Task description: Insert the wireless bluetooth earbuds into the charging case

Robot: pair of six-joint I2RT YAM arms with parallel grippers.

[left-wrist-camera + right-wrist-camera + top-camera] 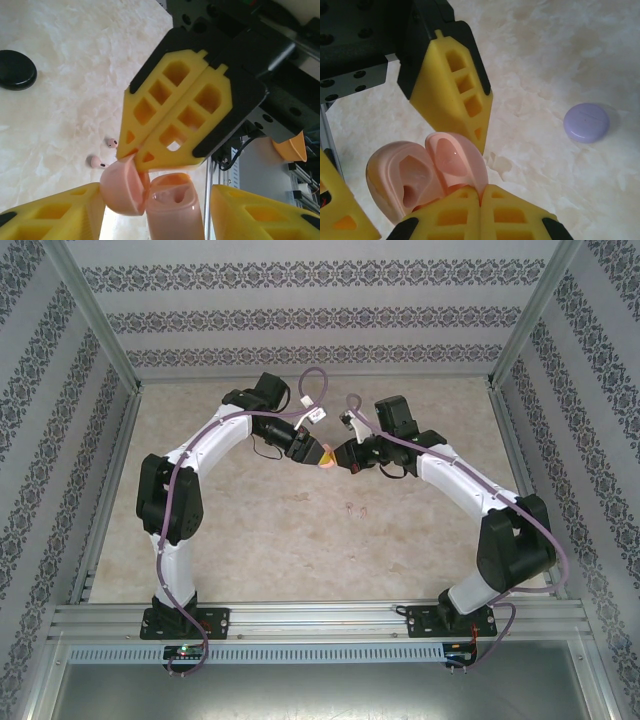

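Holding pink case (407, 180) open mid-air: left hand (311, 450) closing around body, right hand (481, 195) pinches lid (455, 157). Sockets look empty. Pink earbuds (96, 161) loose on tabletop (75, 100), 5 o'clock from hands. Pickup, seating, closing all left.

Earbuds (97, 162) on table (75, 100), before case (172, 210)

The pink charging case (172, 210) is hanging open above the middle of the worktop (75, 100), its domed lid (122, 185) swinging out to one side of the glossy body and its moulded hollows sitting empty. The two pale pink earbuds (96, 162) are lying loose on the worktop, a little nearer than the case, close together but apart.
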